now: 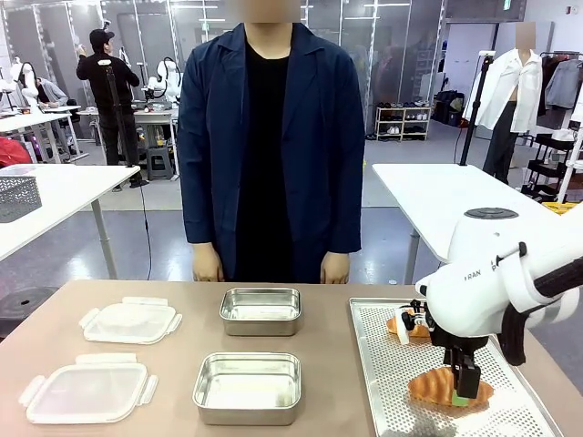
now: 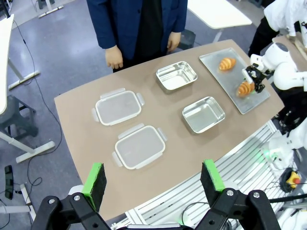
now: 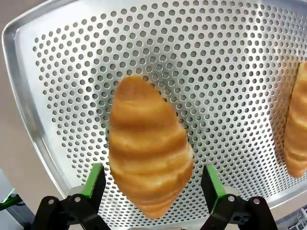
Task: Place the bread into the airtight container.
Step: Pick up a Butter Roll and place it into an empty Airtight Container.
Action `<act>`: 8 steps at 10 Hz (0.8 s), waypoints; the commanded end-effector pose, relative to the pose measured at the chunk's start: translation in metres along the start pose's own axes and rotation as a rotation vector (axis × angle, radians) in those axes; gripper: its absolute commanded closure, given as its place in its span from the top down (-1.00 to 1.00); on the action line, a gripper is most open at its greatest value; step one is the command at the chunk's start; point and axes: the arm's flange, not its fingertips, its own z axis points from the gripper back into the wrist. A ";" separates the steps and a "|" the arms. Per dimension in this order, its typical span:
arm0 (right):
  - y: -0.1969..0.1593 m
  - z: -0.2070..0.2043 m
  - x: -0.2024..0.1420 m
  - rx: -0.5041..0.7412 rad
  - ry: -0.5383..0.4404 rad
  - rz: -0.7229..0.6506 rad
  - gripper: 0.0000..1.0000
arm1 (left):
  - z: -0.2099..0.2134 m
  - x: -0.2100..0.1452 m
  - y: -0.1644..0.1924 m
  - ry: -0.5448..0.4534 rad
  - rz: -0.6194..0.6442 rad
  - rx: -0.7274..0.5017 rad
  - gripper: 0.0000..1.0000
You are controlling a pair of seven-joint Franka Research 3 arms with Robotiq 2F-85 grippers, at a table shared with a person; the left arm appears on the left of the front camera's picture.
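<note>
Worktop point(image 1: 173, 300): brown, a person point(image 1: 273, 137) standing at 12 o'clock.
Tray point(image 1: 378, 364): perforated, at 3 o'clock on the worktop.
Containers point(image 1: 246, 414): two, steel, empty; lids point(image 1: 130, 322) at 9 o'clock.
Bread point(image 1: 430, 386): on the tray, the near piece at 5 o'clock from the far piece point(image 1: 416, 330).
Handling: likely light, soft, flaky; squeeze gently across the thick middle.
Right gripper point(image 3: 152, 168): open, straddling the near piece, clamping nothing.
Left gripper point(image 2: 153, 175): wide open, empty, high above the worktop.
</note>
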 end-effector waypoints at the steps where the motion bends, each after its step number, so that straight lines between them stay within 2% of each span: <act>1: -0.008 -0.010 0.004 0.007 -0.007 0.027 1.00 | 0.002 0.001 -0.001 -0.005 -0.009 -0.010 1.00; 5: -0.007 -0.022 0.009 0.035 -0.004 0.037 1.00 | 0.002 0.001 -0.001 -0.005 -0.009 -0.010 1.00; 6: -0.006 -0.021 0.007 0.023 -0.010 0.034 0.64 | 0.002 0.001 -0.001 -0.005 -0.009 -0.010 1.00; 7: -0.005 -0.020 0.006 0.022 -0.012 0.032 0.61 | 0.002 0.001 -0.001 -0.005 -0.009 -0.010 1.00; 8: -0.004 -0.018 0.006 0.018 -0.013 0.031 0.24 | 0.002 0.001 -0.001 -0.005 -0.009 -0.010 1.00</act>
